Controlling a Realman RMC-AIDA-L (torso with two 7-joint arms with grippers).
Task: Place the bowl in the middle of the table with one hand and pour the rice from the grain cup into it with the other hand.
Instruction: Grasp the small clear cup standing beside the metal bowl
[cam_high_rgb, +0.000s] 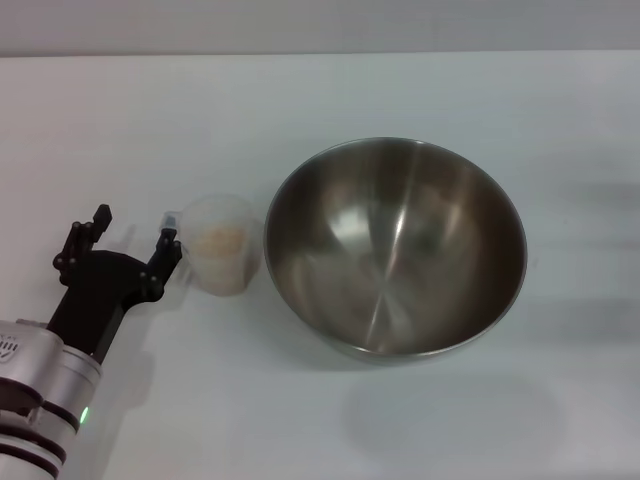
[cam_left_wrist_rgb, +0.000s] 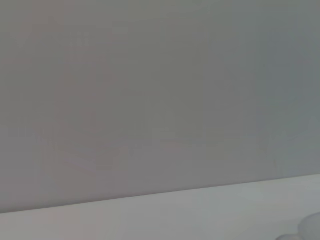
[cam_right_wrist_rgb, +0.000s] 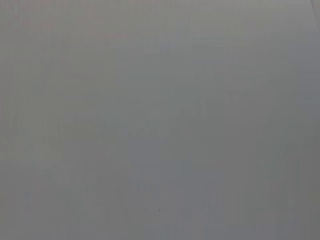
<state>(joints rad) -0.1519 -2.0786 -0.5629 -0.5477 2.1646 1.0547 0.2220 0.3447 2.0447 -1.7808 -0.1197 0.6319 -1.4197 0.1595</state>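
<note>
Head view: the bowl (cam_high_rgb: 395, 250) is sitting upright on the white surface (cam_high_rgb: 120, 130), roughly centre and a bit to the robot's right; inside is looking shiny and holding nothing that can be seen; the grain cup (cam_high_rgb: 222, 243) is standing upright just beside the bowl's left rim, v. close, can't tell if touching; the rice (cam_high_rgb: 219, 240) is showing as a pale beige mass inside the cup.

Left end effector (cam_high_rgb: 136, 228) is reaching in from the lower left w/ its black fingers spread apart; one fingertip (cam_high_rgb: 170, 240) is sitting right at the cup's left side by the little handle, the other is well off to the left, so the cup isn't between them; nothing is clamped.

Left wrist view is showing only a grey wall above a strip of surface (cam_left_wrist_rgb: 150, 215); right wrist view is giving plain grey, nothing to make out; right end effector isn't appearing anywhere.
</note>
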